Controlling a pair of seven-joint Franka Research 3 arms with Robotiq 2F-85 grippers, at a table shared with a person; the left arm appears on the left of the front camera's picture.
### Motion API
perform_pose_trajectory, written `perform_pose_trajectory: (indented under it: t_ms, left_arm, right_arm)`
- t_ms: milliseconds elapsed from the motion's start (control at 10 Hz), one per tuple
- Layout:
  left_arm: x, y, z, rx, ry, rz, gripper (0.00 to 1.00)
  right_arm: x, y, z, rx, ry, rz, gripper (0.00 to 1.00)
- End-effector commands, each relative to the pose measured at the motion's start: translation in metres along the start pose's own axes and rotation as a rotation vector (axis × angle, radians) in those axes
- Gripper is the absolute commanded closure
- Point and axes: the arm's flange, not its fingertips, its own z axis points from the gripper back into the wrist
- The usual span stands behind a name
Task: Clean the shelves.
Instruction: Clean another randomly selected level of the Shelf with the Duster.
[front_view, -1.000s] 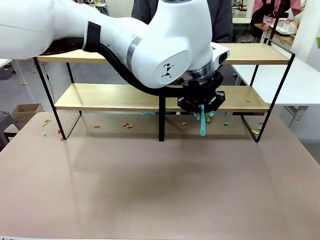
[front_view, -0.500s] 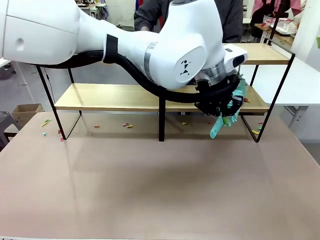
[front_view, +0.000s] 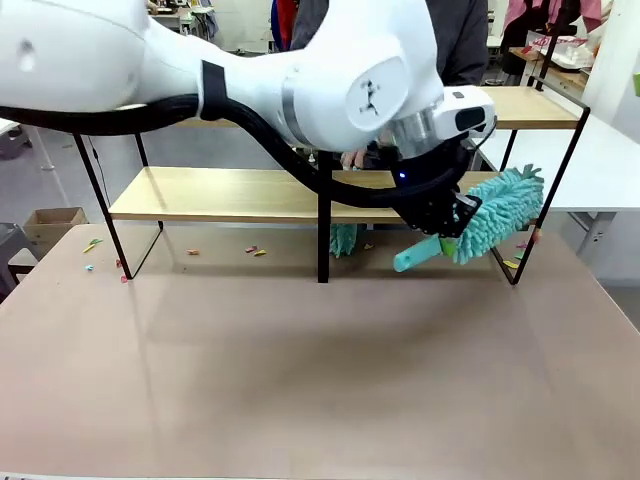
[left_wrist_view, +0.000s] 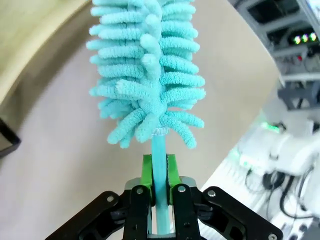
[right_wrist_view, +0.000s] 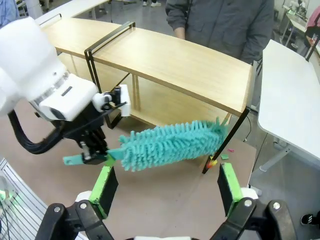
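Note:
The shelves (front_view: 230, 195) are two light-wood boards in a black frame across the far side of the table. My left gripper (front_view: 440, 228) has reached over to their right part and is shut on the handle of a teal fluffy duster (front_view: 500, 210). The duster head lies tilted by the right end of the lower board. In the left wrist view the green pads (left_wrist_view: 146, 172) clamp the handle below the duster head (left_wrist_view: 150, 75). My right gripper (right_wrist_view: 166, 192) is open and holds nothing, high above the duster (right_wrist_view: 172, 142) and the shelves (right_wrist_view: 175, 60).
A person (right_wrist_view: 225, 25) stands behind the shelves. Small coloured paper scraps (front_view: 255, 250) lie on the brown table under the lower board and near both frame ends. A second teal fluffy thing (front_view: 345, 238) shows beside the central post. A white table (front_view: 610, 160) adjoins on the right.
My left gripper swung to the right and turned the duster from hanging down to pointing at the shelves' right end. The teal thing by the post came into sight.

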Motion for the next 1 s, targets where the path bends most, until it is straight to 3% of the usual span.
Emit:
perform_pose_trajectory:
  t_ms: [0, 600, 900]
  left_arm:
    - [-0.045, 0.011, 0.033, -0.029, 0.049, -0.079, 0.87]
    - [-0.100, 0.006, 0.069, -0.114, 0.018, -0.157, 0.87]
    - [-0.173, 0.023, 0.160, -0.062, -0.106, -0.125, 0.87]
  right_arm:
    - [0.000, -0.001, 0.000, 0.003, -0.001, -0.003, 0.00]
    - [0.000, -0.001, 0.000, 0.003, -0.001, -0.003, 0.00]
    - [0.000, -0.001, 0.000, 0.003, -0.001, -0.003, 0.00]
